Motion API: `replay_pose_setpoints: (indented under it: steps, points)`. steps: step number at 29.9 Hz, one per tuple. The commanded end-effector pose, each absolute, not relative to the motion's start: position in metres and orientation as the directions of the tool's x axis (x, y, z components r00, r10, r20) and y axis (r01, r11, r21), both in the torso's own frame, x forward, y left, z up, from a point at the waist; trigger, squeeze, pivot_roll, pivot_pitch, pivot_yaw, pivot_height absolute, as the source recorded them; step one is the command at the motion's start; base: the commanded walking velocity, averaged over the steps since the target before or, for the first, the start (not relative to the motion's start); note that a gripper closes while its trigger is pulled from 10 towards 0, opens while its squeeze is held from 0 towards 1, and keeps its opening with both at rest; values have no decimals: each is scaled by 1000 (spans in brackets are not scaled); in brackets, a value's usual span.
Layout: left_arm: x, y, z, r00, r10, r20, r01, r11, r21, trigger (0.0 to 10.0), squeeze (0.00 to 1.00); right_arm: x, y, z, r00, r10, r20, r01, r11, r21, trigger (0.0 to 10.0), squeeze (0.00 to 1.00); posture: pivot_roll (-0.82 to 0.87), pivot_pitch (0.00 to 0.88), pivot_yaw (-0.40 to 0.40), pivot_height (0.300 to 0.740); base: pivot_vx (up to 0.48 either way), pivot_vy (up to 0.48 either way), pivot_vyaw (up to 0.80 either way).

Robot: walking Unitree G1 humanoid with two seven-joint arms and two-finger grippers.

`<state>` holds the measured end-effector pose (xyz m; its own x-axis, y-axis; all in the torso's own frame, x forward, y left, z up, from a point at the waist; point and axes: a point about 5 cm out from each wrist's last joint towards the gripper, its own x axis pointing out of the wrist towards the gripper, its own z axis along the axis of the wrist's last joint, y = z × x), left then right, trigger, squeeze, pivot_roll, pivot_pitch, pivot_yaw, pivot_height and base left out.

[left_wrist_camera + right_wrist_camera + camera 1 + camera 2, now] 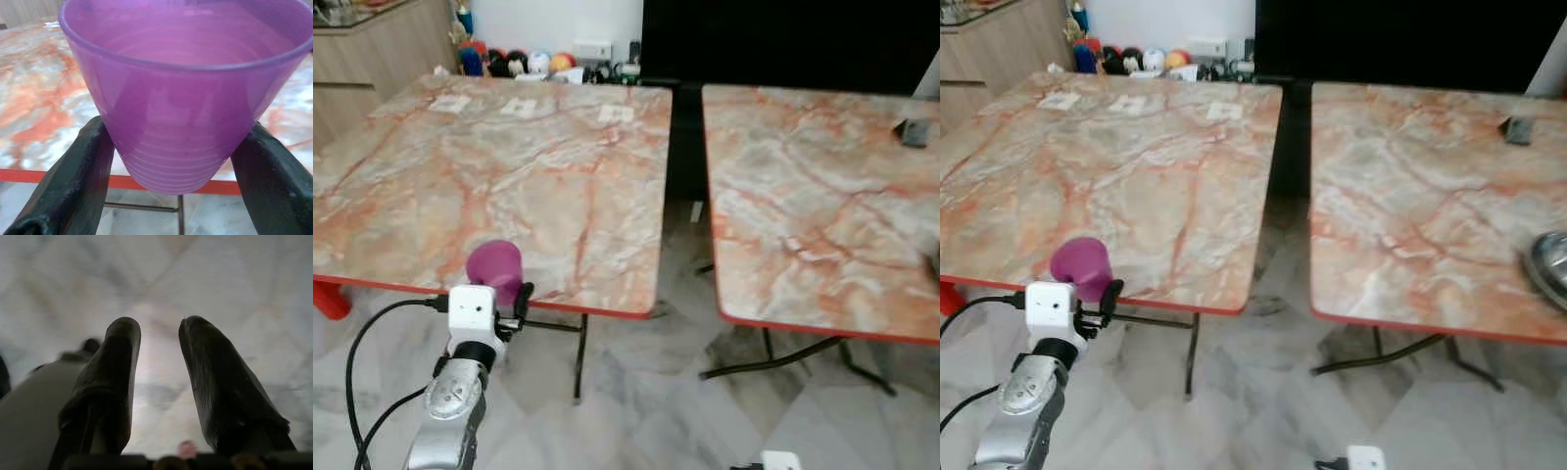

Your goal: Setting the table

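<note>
Gripping a purple cup (186, 98) between its two fingers (78, 181), the left claw (509, 304) holds it upright over the near edge of the left marble tabletop (509, 176). The right claw (156, 382) hangs over the floor (234, 289), fingers apart.

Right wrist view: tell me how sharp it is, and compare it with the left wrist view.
Right wrist view: soft throughout, the pale floor a blur behind the right gripper, jaws apart. Left wrist view: crisp up close, ridges clear on the purple cup held by the left gripper; the marble table behind is slightly soft.
</note>
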<state>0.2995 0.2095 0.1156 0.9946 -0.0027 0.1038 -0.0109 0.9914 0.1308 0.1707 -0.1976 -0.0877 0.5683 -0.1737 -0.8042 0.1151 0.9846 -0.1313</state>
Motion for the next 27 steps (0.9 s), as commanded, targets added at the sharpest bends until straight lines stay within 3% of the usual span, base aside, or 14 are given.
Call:
replay_pose_setpoints:
  steps: [1, 27]
  points:
    - [297, 215, 114, 996, 14, 91, -27, 990, 140, 10000, 0, 167, -189, -91, 555, -154, -818, 113, 988, -109, 10000, 0, 39, 116, -39, 740, 0, -375, 0]
    - [298, 217, 119, 995, -5, 100, -13, 985, 174, 10000, 0, 167, -188, -91, 554, -153, -818, 113, 988, -108, 10000, 0, 41, 102, -30, 740, 0, -379, 0]
